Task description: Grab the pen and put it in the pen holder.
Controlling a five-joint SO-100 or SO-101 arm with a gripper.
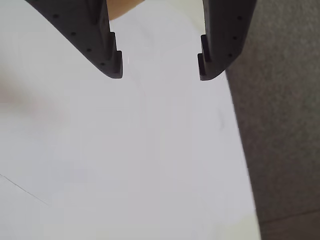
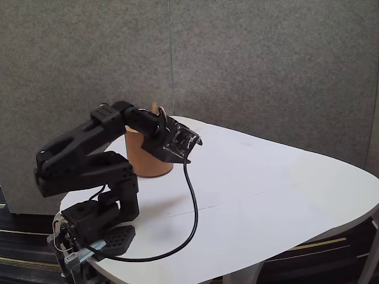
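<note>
In the wrist view we saw the gripper reaching in from the top edge, its two dark fingers spread wide with a clear gap between the tips and nothing between them. Under the jaws lay the white table, bare there, and along the right side ran a grey carpet-like surface. A small tan patch at the top edge, between the fingers, looked to us like part of the holder, though we could not be sure from so little of it.

In the fixed view the black arm stood at the table's left end, folded low, with its gripper held out above the tabletop just right of the holder. The holder stood upright on the table, close behind the arm's forearm and partly hidden by it. A thin tan tip, which we took for the pen, poked up above the arm at the holder's mouth, so the pen seemed to stand inside the holder; its lower part was hidden. A black cable hung from the wrist and looped down across the table to the base. Behind the table stood a grey wall.
</note>
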